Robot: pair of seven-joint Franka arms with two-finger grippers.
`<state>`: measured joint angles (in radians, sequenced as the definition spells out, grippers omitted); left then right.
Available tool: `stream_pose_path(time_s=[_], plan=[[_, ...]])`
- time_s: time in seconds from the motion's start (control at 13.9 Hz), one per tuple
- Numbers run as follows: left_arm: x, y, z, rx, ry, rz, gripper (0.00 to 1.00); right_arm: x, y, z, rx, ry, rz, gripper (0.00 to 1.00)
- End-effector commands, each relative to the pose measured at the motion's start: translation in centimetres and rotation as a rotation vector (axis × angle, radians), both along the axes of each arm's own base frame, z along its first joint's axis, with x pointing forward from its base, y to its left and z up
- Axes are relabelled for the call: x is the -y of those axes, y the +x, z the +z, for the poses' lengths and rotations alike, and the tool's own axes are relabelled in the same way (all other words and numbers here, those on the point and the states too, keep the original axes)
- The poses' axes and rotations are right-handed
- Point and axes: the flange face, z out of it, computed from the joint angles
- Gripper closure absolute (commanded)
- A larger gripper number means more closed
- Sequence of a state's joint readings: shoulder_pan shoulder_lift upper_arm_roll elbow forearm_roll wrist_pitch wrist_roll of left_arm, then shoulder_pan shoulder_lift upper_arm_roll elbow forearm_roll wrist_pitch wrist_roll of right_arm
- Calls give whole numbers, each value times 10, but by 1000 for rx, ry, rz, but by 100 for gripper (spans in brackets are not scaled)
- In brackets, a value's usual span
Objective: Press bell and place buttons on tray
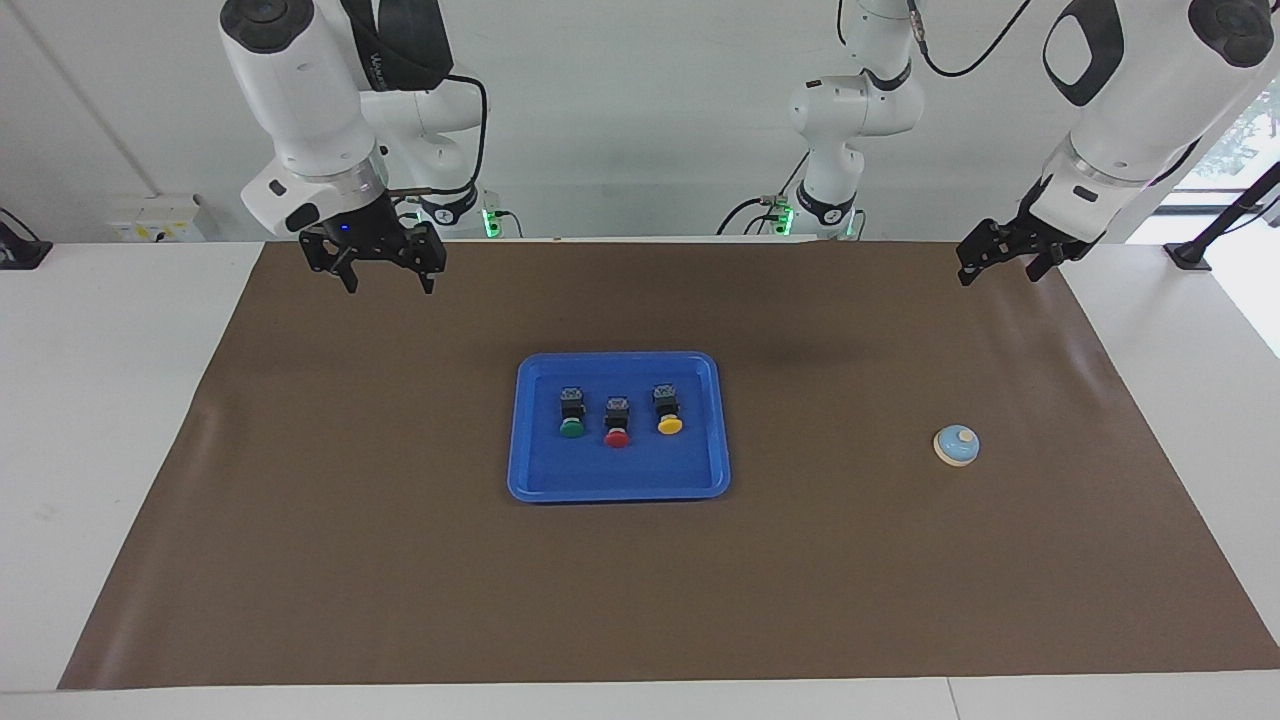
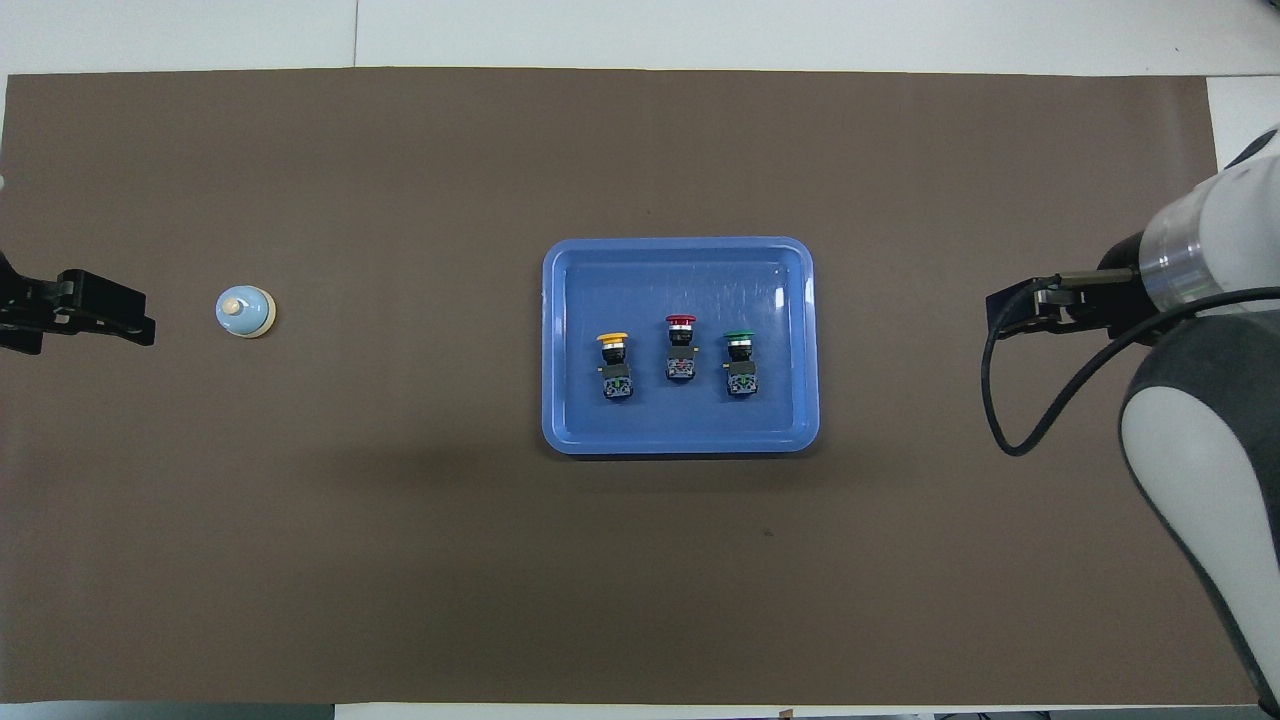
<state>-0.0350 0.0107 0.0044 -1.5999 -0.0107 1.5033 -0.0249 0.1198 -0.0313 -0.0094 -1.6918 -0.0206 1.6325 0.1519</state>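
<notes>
All three buttons point(image 1: 617, 416) lay in the tray point(image 1: 618, 486) mid-tabletop, so placement looked done. The bell point(image 1: 956, 445) sat toward the left arm's end; pressed or not, couldn't tell. Right gripper point(image 1: 385, 272) hung open and empty; left gripper point(image 1: 1005, 257) also held nothing, fully open.

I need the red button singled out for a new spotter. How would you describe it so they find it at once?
Find the blue tray in the middle of the brown mat. Three black-bodied push buttons lie in a row inside it. The red button is the middle one, between the green button and the yellow button.
</notes>
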Motion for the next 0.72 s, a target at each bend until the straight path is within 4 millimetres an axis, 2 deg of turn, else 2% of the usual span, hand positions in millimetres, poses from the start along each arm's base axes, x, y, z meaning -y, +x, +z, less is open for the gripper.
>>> stream_pose_path(time_s=[0.0, 0.14, 0.5, 0.65], plan=[[-3, -2, 4, 14, 0, 6, 0, 34, 6, 5, 16, 56, -44, 0], [-3, 2, 5, 43, -1, 9, 0, 48, 6, 7, 7, 75, -73, 0], [-2, 11, 1, 77, -3, -33, 0, 49, 3, 4, -14, 70, -73, 0], [-10, 16, -5, 85, -7, -62, 0, 47, 2, 3, -17, 69, -74, 0]])
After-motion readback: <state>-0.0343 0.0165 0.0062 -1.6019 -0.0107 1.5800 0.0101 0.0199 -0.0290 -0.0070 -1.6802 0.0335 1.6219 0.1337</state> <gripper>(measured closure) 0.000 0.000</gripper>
